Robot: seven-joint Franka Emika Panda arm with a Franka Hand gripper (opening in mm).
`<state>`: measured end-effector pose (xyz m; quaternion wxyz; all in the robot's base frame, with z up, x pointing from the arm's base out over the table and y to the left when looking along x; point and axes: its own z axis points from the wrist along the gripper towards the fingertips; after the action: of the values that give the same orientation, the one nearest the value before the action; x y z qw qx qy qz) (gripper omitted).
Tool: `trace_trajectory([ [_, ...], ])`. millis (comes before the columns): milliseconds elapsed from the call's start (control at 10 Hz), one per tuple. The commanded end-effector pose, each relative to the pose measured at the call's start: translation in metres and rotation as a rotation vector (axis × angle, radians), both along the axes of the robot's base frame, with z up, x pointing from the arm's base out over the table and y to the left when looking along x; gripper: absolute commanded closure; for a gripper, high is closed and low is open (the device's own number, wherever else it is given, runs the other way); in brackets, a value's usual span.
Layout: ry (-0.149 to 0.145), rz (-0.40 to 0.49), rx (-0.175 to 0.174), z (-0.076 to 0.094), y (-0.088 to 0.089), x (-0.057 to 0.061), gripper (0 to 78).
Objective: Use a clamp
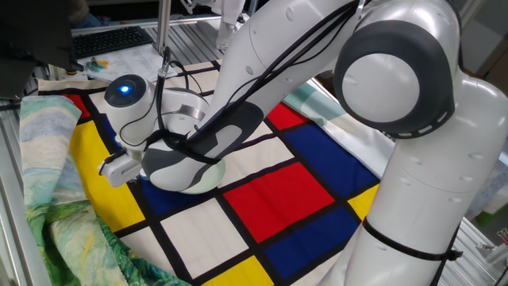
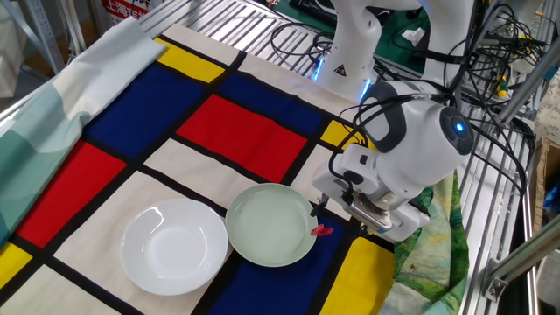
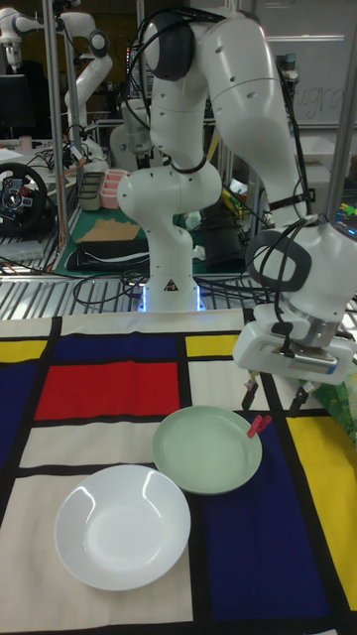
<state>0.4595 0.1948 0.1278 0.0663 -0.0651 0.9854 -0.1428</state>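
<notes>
Here, my claw is hanging just above the cloth in the right half of the tall view, its two black fingers spread apart and gripping nothing. The clamp is sitting clipped on the right rim of the green bowl, just below my fingers and apart from them. In the other fixed view the clamp is showing as a small red clip on the green bowl at lower centre, with my claw just above and right of it. The white bowl is lying beside the green one, to its lower left. In one fixed view my own arm is hiding the clamp.
</notes>
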Motion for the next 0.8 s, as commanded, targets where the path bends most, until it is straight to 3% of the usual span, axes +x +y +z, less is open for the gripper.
trace_trajectory([
  [100, -0.009, 0.011, -0.010, -0.0121, 0.0062, 0.0049, 0.1],
  [600, -0.013, 0.020, -0.017, -0.0153, 0.0043, 0.0073, 0.1],
  [800, -0.028, 0.027, -0.024, -0.0205, 0.0007, 0.0063, 0.1],
])
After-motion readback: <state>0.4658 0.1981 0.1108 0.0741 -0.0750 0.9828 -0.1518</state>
